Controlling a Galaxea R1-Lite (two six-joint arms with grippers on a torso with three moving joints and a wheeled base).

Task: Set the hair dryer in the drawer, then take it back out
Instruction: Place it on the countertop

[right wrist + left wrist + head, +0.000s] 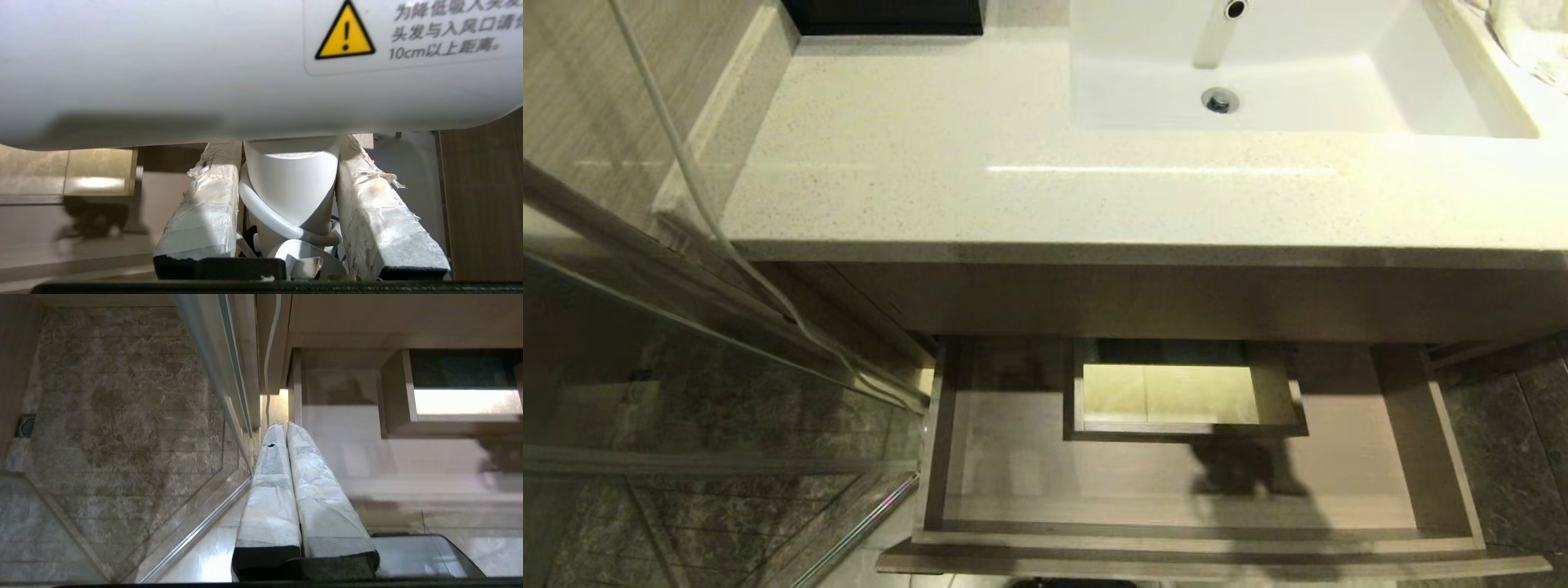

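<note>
The right tool (288, 179) clamps the hair dryer (253, 69) by its handle above the pulled-out drawer (1421, 441), while the left tool (286, 435) hangs closed and empty.

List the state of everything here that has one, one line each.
drawer: pulled open, nothing lying inside.
hair dryer: held by its handle, outside the head view.
right tool: shut on the hair dryer's handle.
left tool: shut, empty, beside the drawer's left side.
sink: dry-looking, drain open.
</note>
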